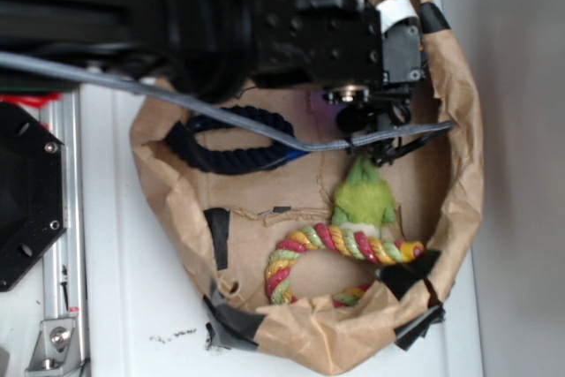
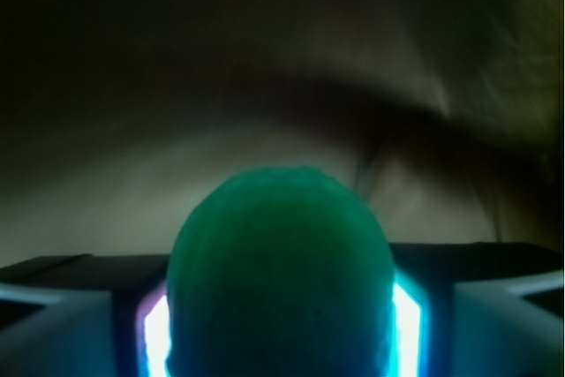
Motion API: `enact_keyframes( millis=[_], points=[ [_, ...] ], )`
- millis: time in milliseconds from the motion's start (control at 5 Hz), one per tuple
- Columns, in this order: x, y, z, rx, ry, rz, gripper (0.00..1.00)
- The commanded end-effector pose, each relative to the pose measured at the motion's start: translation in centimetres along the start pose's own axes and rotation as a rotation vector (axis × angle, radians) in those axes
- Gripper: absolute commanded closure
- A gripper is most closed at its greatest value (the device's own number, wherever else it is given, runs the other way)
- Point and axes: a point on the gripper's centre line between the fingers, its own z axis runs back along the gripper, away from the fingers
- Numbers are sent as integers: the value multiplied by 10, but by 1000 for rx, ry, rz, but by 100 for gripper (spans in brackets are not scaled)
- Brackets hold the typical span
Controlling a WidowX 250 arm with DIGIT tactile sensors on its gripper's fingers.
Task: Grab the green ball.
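The green ball (image 2: 280, 275) sits between the two fingers of the gripper (image 2: 280, 324) in the wrist view, filling the gap so that only bright slivers show at either side of it; the jaws are still closing on it, and actual contact pressure cannot be confirmed from a dim, blurred picture. In the exterior view the ball itself is hidden under the arm, whose wrist hangs over the far right part of the brown paper-lined basket (image 1: 459, 130), just above the lime-green plush toy (image 1: 364, 196) and its multicoloured rope (image 1: 340, 245), with a dark blue rope (image 1: 234, 143) lying toward the basket's left side. The grasp seems to be nearly made. To finish it well, I would keep the squeeze steady and centred on the ball's widest part, since a rubbery sphere can squirt out if pinched off-centre, then rise straight up, clear of the plush toy and the crumpled paper wall close by.
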Motion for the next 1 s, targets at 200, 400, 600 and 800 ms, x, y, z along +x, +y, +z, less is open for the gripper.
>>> enact_keyframes(
  millis=[200,400,600,800],
  points=[
    [-32,-12,143,-74,126,-214,100],
    [-37,-16,148,-157,213,-163,100],
    [-32,-27,144,-157,223,-185,100],
    [-27,-29,135,-184,246,-220,100]
  ],
)
